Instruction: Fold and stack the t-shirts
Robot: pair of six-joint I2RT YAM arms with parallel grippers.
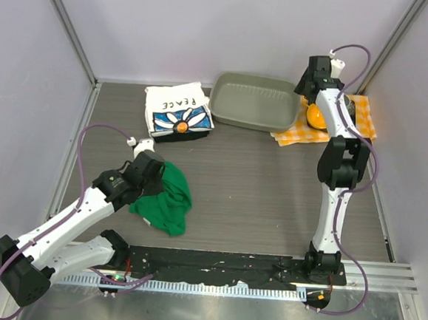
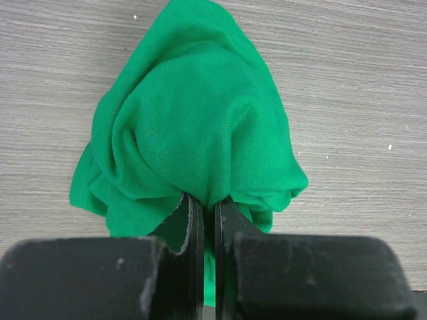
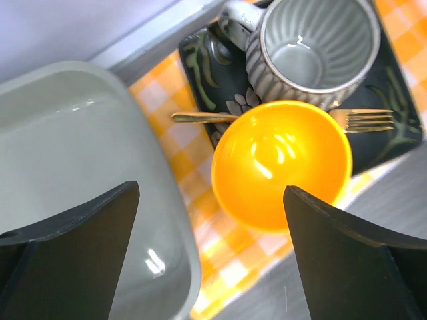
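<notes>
Jaws of left gripper (image 2: pixel 208 203) clamped on crumpled green t-shirt (image 2: pixel 193 120); right gripper (image 3: pixel 210 190) jaws wide apart above orange bowl (image 3: pixel 280 160); folded PEACE t-shirt (image 1: pixel 177 111) beside grey tray (image 1: pixel 252 104)

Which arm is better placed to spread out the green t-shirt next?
Left. The left pincer is shut on the crumpled green t-shirt, while the right pincer hangs open over the orange bowl, far from it.
</notes>
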